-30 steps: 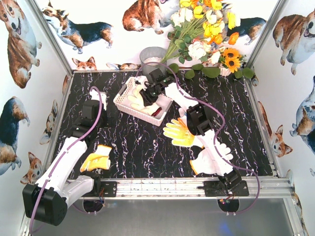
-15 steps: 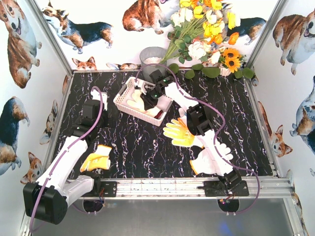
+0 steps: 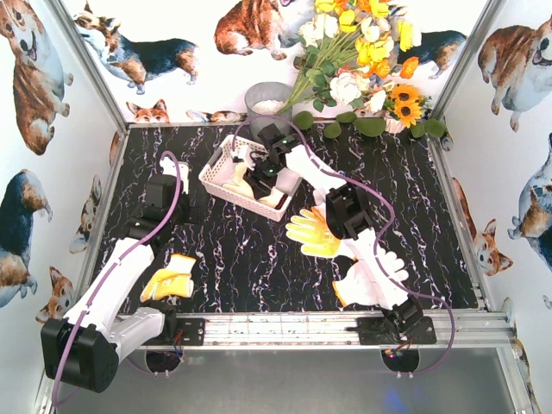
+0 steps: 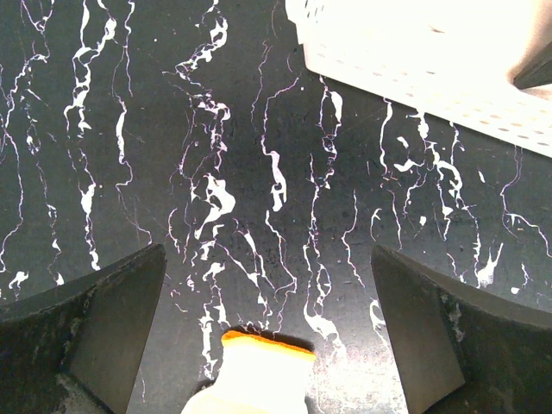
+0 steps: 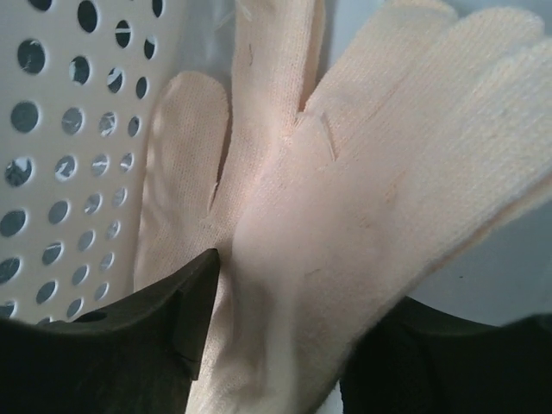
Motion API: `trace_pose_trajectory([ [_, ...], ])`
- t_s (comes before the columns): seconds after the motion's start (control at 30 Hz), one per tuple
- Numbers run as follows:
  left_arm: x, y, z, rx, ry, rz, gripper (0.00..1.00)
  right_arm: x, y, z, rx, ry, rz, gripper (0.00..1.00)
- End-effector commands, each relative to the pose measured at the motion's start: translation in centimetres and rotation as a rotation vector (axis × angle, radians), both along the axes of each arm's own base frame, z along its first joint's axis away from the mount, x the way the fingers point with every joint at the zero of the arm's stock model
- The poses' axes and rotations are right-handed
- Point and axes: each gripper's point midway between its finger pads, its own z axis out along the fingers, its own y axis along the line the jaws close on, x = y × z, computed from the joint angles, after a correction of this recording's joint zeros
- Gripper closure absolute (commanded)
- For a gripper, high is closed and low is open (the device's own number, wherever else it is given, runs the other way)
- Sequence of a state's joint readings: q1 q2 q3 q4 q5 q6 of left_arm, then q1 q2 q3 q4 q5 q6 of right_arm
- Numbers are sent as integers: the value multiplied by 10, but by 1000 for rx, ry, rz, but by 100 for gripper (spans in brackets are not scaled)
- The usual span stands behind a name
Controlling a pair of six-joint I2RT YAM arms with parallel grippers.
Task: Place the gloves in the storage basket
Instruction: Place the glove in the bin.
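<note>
Likely light and floppy, the cream knit glove (image 5: 362, 172) lies between your right gripper (image 5: 285, 319)'s jaws — held or released, you cannot tell; pinch its palm.

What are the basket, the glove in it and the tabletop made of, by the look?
Basket: white plastic, smooth, moulded with rows of round holes.
Glove: cream knit fabric, possibly cotton; the fine stitch texture shows.
Tabletop: black with white veins, marble look, matte; stone or printed sheet, cannot tell.
</note>
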State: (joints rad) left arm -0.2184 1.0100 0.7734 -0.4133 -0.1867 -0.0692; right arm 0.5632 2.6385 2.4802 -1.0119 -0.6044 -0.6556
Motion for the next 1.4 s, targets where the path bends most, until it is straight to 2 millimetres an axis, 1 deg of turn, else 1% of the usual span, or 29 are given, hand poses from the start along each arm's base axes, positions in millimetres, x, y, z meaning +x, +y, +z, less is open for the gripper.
trace_pose_trajectory([
  [0.0, 3, 3, -2, 2, -6, 3, 0, 22, 13, 45, -21, -205, -38, 43],
  [0.07, 2, 2, -2, 0, -6, 0, 0, 27, 14, 50, -29, -235, -55, 39],
  [0.3, 2, 2, -2, -1, -6, -1, 0, 35, 15, 57, -37, -283, -92, 37],
  [0.33, 2, 2, -2, -2, -5, -2, 0, 38, 15, 58, -41, -297, -101, 34],
  [0.37, 2, 2, -2, -3, -4, -3, 0, 41, 16, 59, -45, -312, -109, 17],
  [0.4, 2, 1, -2, -2, -4, -4, 0, 44, 16, 61, -48, -327, -118, 3],
  [0.43, 2, 1, -2, -3, -3, -4, 0, 47, 16, 63, -48, -341, -125, 0],
  [0.53, 3, 1, -3, -3, -2, -4, 0, 52, 18, 74, -33, -374, -137, 0],
  [0.63, 3, 2, -2, -3, -3, -3, 0, 54, 20, 86, -10, -395, -136, 0],
  [0.7, 2, 3, -1, 0, -9, 1, 0, 55, 22, 97, 11, -410, -144, 0],
  [0.8, 3, 4, 5, 0, -30, 9, 0, 58, 25, 120, 58, -437, -173, 0],
  [0.9, 2, 5, 10, -2, -48, 14, 0, 59, 29, 148, 122, -467, -206, 0],
  [1.07, 0, 6, 15, -15, -66, 27, 0, 51, 30, 192, 234, -474, -280, 1],
  [1.13, -2, 4, 19, -40, -78, 36, 0, 47, 25, 210, 283, -456, -357, 2],
  [1.23, -8, 2, 30, -84, -93, 54, 0, 33, 12, 247, 379, -443, -477, 3],
  [1.27, -11, 2, 33, -100, -88, 66, 0, 25, 4, 268, 422, -439, -523, 2],
  [1.3, -14, 2, 36, -115, -77, 81, 0, 18, -2, 277, 443, -418, -567, 2],
  [1.37, -22, 5, 40, -146, -49, 133, 0, 3, -19, 289, 456, -363, -662, 3],
])
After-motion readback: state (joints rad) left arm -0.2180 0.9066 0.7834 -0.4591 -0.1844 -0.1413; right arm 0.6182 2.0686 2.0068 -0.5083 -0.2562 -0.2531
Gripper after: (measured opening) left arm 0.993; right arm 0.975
